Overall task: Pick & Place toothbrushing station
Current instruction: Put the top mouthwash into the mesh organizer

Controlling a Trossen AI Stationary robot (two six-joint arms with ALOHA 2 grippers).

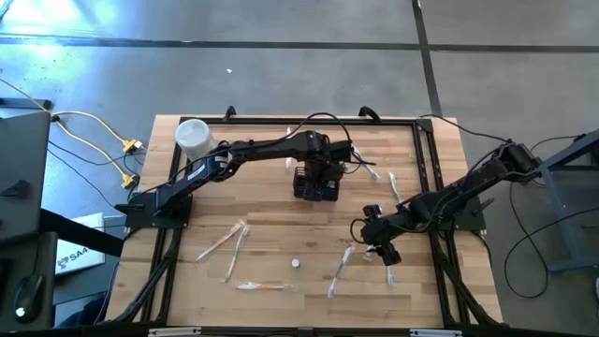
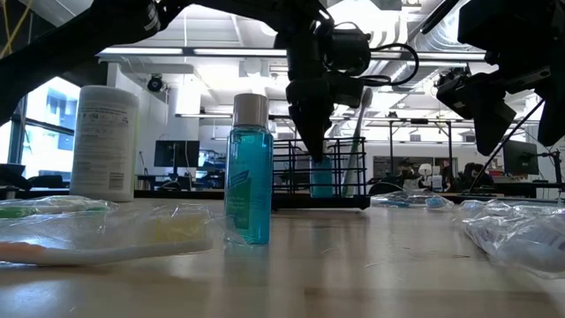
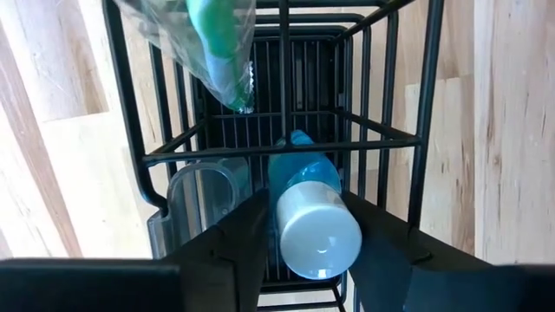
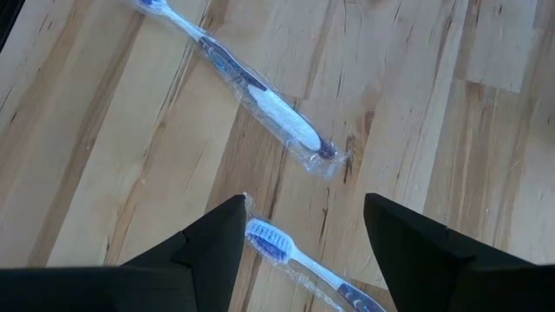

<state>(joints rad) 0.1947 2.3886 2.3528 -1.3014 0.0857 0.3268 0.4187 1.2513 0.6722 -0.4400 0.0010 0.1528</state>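
Big open workshop with polished concrete around a wooden bench [image 1: 281, 262], wrapped toothbrushes [image 1: 236, 251] scattered over the near half. The toothbrushing station [image 1: 316, 182], that little black wire caddy, sits toward the far middle of the bench, and my left fingers [image 3: 308, 234] are right above it, either side of a small blue bottle [image 3: 314, 227] with a white cap. They're spread about as wide as the cap, but I can't tell if I'm gripping it or have let go. To do this bit well, I'd say keep the bottle upright, get its base all the way down in its compartment, then lift straight up so I don't snag the wires. My right fingers [image 4: 299, 238] are released and holding nothing, hovering over two wrapped brushes near the right side. The wrist view shows which cell the bottle's in; the low view doesn't, but it does show a second blue bottle [image 2: 247, 168] standing on the bench nearer the camera.
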